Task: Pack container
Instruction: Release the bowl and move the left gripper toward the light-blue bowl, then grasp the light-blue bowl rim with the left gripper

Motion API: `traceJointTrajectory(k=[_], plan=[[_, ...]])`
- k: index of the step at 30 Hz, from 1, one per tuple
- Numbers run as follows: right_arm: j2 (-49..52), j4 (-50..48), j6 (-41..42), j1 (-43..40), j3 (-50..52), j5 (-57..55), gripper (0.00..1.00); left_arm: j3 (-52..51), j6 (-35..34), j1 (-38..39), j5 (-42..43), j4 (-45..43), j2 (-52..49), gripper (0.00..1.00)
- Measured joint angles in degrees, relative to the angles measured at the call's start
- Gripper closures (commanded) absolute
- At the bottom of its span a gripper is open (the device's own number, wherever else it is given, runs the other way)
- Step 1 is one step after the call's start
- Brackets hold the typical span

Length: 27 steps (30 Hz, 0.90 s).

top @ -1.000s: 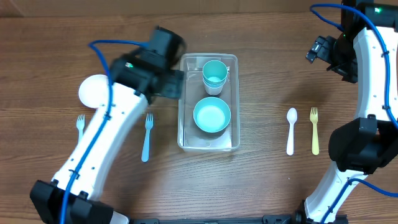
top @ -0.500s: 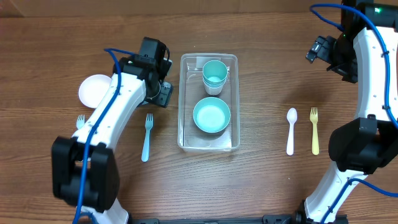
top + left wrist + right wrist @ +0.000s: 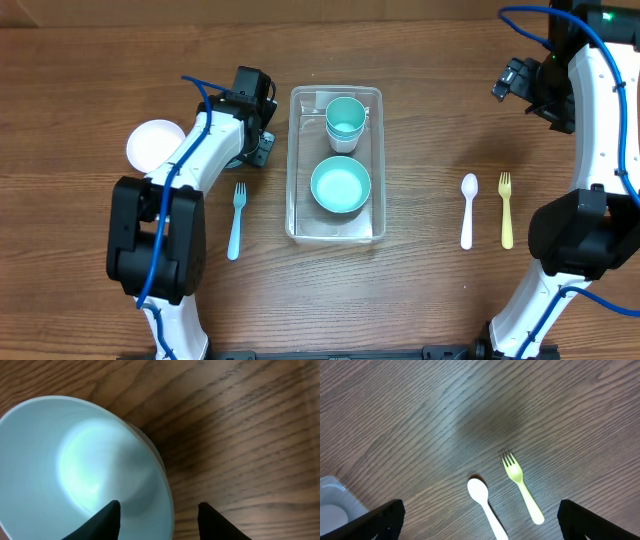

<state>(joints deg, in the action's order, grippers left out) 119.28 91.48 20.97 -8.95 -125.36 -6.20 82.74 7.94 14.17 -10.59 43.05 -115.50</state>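
Clear plastic container (image 3: 297, 215): overhead, middle of the bench (image 3: 430, 120), holding a teal cup (image 3: 345, 120) and a teal bowl (image 3: 341, 186); white bowl (image 3: 150, 143) well to its left.
Left wrist: left end effector (image 3: 160, 517) partly open, gripping nothing, fingers straddling the light blue bowl's rim; contact unclear.
Right wrist: right end effector (image 3: 481, 510) wide open, empty, above a white spoon (image 3: 478, 491) and a yellow fork (image 3: 520, 482).

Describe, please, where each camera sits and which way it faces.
Overhead: above the table, looking straight down at the container; left arm and right arm show.
Left wrist: close above the light blue bowl, looking down; left claw shows.
Right wrist: high, looking down at white spoon and yellow fork; right claw shows.
Shared: overhead also sees spoon and fork.
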Motion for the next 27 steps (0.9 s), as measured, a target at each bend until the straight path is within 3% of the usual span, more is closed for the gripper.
traceJointTrajectory(k=[3,5,27], plan=[[0.0,0.0,0.0,0.0,0.0,0.0,0.00,0.0,0.2,-0.1,-0.4,-0.5,-0.2,0.70],[0.0,0.0,0.0,0.0,0.0,0.0,0.00,0.0,0.3,-0.1,-0.5,-0.5,-0.2,0.74],[0.0,0.0,0.0,0.0,0.0,0.0,0.00,-0.6,0.7,-0.1,-0.6,-1.2,-0.2,0.64]])
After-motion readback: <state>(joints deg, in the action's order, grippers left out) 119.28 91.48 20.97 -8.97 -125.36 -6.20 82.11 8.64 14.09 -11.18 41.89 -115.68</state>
